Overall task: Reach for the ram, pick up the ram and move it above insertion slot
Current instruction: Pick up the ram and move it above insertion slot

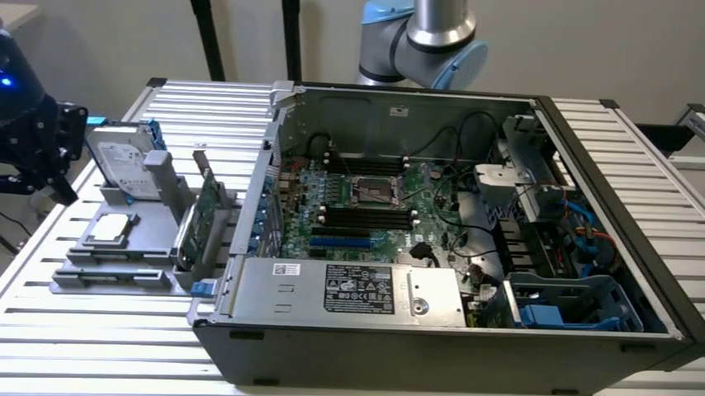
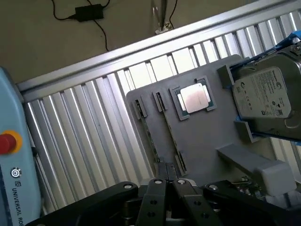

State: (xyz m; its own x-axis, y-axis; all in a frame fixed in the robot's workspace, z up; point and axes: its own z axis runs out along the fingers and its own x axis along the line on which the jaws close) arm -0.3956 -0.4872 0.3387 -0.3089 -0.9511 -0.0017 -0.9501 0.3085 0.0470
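Black claw [image 2: 169,184] linkage sits closest in the wrist view, cut off by the frame edge, and it is clenched on nothing. Just beyond it, on a grey holder tray [image 2: 202,141], a thin dark strip seen edge-on between two small clips looks like the ram [image 2: 149,139]; its chips are hidden from this angle. On the same tray lie a square CPU [image 2: 194,98] and a hard drive [image 2: 263,96], partly cropped, its label print too small to read. A pale blue housing [image 2: 14,188] with a red button reads "UNIVERSAL RO", the rest cut off. The tray rests on a ribbed aluminium counter [image 2: 84,141]. In the exterior view the tray stands at the exterior view's left of an open computer case [image 1: 441,338], beside an upright green expansion card [image 1: 196,221]. The power supply sticker [image 1: 358,290] is illegible. The robot arm [image 1: 441,37] is cropped above.
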